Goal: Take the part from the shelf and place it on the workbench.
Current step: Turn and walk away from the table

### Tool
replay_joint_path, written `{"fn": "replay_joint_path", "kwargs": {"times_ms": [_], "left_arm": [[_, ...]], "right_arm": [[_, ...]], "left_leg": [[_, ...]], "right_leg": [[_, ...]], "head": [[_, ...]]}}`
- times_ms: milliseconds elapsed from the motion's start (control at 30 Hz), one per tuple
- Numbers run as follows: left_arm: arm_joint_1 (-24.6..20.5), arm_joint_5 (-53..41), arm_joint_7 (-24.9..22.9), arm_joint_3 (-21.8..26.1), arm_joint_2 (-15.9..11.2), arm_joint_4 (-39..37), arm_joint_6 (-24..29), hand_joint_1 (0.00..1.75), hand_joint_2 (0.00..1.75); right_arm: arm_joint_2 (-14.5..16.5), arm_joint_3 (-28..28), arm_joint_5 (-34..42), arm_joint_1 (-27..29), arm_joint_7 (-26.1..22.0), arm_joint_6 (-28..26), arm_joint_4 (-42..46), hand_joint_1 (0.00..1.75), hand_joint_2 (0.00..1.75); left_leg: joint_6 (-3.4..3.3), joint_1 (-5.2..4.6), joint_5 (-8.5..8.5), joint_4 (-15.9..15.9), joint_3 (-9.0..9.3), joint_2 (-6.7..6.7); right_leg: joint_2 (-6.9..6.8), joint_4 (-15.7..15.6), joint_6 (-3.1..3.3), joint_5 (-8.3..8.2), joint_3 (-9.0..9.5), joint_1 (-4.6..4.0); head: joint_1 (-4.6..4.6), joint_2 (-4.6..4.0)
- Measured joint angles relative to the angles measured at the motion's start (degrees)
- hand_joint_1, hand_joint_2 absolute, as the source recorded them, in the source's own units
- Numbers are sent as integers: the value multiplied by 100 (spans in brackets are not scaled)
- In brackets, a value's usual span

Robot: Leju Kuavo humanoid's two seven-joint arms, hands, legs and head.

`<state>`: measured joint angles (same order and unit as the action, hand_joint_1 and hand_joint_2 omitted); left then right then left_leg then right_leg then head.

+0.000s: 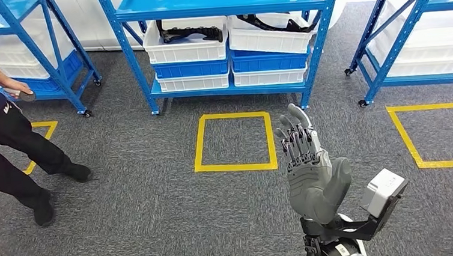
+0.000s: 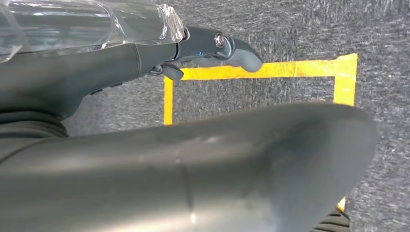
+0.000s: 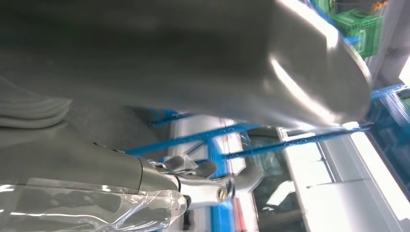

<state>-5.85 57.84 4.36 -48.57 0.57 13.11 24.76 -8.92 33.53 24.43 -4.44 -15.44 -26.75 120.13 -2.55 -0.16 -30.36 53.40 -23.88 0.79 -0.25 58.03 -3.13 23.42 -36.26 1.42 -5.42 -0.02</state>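
Black curved parts lie in two white bins, one part [image 1: 190,31] on the left and another part [image 1: 274,23] on the right, on the middle blue shelf [image 1: 221,2] straight ahead. My right hand [image 1: 311,170] is raised in front of me, palm up and fingers [image 1: 297,135] stretched toward the shelf, holding nothing. It stands well short of the bins. In the right wrist view its thumb [image 3: 193,58] and fingers [image 3: 212,186] are apart. In the left wrist view my left hand [image 2: 193,159] hangs over the carpet with its fingers [image 2: 227,48] apart from the thumb and nothing in it.
A yellow taped square [image 1: 234,141] marks the grey carpet before the shelf, another square [image 1: 435,134] to the right. Blue and white bins [image 1: 193,73] fill the lower shelf level. A person [image 1: 8,137] stands at the left holding a small dark object. More blue racks [image 1: 422,30] flank both sides.
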Motion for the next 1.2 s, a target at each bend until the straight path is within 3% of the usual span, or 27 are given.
{"fn": "replay_joint_path", "kwargs": {"times_ms": [100,133,200,233,300,333,367,400,500,533,600,633,700,733,767,833,867,900,967,1000,1033,1133,1200], "left_arm": [[-22,2,16,0,-2,-2,0,0,0],[-35,2,24,1,-2,-2,0,0,0],[-56,5,39,2,-3,-2,-1,0,0],[-54,8,44,2,-2,-2,-2,0,0],[-26,11,46,2,-3,-2,-3,0,0],[-9,11,48,2,-3,-2,-3,0,0],[4,12,50,2,-4,-2,-4,0,0],[13,12,54,2,-5,-2,-4,0,0],[46,13,66,2,-25,-10,-6,0,0],[55,13,72,2,-31,-13,-8,0,0],[41,12,87,2,-30,-11,-12,0,0],[27,9,97,3,-30,-11,-13,0,0],[-4,8,105,5,-31,-12,-12,0,0],[-10,8,108,6,-30,-12,-12,0,0],[-12,9,107,7,-28,-11,-16,0,0],[-3,8,107,7,-20,-10,-26,0,0],[0,8,107,7,-16,-10,-28,0,0],[2,8,107,7,-13,-10,-28,0,0],[2,9,109,7,-10,-10,-33,0,0],[-1,9,110,7,-9,-10,-39,0,0],[-4,10,113,7,-7,-10,-55,0,0],[-11,12,122,7,-11,-10,-128,0,0],[-26,12,129,7,-16,-10,-167,0,0]], "right_arm": [[2,-3,4,0,-7,9,12,0,0],[5,-4,1,-8,-10,12,19,0,0],[11,-4,-6,-11,-14,15,31,0,0],[11,-4,-9,-12,-16,15,32,0,0],[11,-4,-9,-10,-16,15,32,0,0],[11,-4,-10,-10,-16,15,32,0,0],[11,-4,-10,-9,-16,16,32,0,0],[12,-4,-10,-8,-16,16,32,0,0],[13,-5,-6,-3,-13,17,27,0,0],[14,-5,-6,-2,-13,18,26,0,0],[16,-4,-9,-14,-17,22,33,0,0],[16,-5,-13,-22,-20,25,38,0,0],[16,-6,-13,-38,-20,27,44,0,0],[16,-7,-11,-39,-19,27,45,0,0],[15,-7,-8,-41,-15,26,45,0,0],[13,-8,-2,-41,-9,26,45,0,0],[11,-9,1,-42,-8,26,45,0,0],[11,-9,4,-43,-8,26,45,0,0],[11,-9,10,-44,-7,27,46,0,0],[11,-9,14,-46,-6,27,46,0,0],[13,-10,16,-47,-7,28,50,0,0],[23,-11,29,-58,-14,30,60,0,0],[30,-11,40,-64,-18,30,60,0,0]], "left_leg": [[103,13,2,162,-4,-2],[133,20,94,434,-133,-10],[193,40,201,1222,-670,-25],[220,52,124,1602,-985,-29],[244,76,-283,1972,-1475,-33],[241,82,-450,1939,-1619,-34],[229,83,-483,1765,-1695,-35],[204,77,-308,1470,-1717,-37],[93,-6,943,530,-1683,-36],[60,-32,1166,378,-1634,-30],[6,-27,1139,273,-1439,-14],[-36,-11,1108,217,-1332,-4],[-119,5,1032,152,-1132,12],[-154,-3,970,136,-1047,16],[-174,-10,905,130,-969,23],[-187,-23,764,125,-799,48],[-186,-30,696,125,-713,63],[-180,-37,633,124,-632,76],[-152,-58,520,126,-506,97],[-125,-69,466,122,-466,104],[-94,-80,437,141,-431,108],[-17,-94,361,308,-412,90],[54,-65,183,760,-656,53]], "right_leg": [[22,-50,163,106,95,-28],[18,-64,198,163,163,-17],[9,-92,241,286,332,11],[7,-101,252,362,424,18],[28,-111,257,526,632,24],[43,-113,251,618,754,27],[56,-116,241,713,885,30],[62,-124,227,810,1016,31],[90,-211,143,1060,1334,31],[103,-262,103,1091,1437,28],[113,-270,19,1023,1574,20],[107,-89,-10,928,1542,15],[91,577,-34,884,1180,12],[82,948,-34,995,921,4],[80,1219,-33,1207,668,-5],[79,1330,-26,1594,317,-27],[79,1154,-15,1575,243,-37],[78,848,6,1363,235,-48],[78,173,65,700,328,-81],[78,-33,89,498,376,-97],[82,-140,114,390,408,-101],[71,-207,188,263,526,-64],[46,-216,225,258,608,-34]], "head": [[14,0],[13,0],[5,0],[1,0],[0,0],[0,0],[0,0],[0,0],[1,-1],[2,-1],[11,0],[17,-1],[33,-1],[41,-1],[48,0],[60,0],[64,0],[69,0],[73,0],[76,0],[81,0],[92,0],[83,0]]}}
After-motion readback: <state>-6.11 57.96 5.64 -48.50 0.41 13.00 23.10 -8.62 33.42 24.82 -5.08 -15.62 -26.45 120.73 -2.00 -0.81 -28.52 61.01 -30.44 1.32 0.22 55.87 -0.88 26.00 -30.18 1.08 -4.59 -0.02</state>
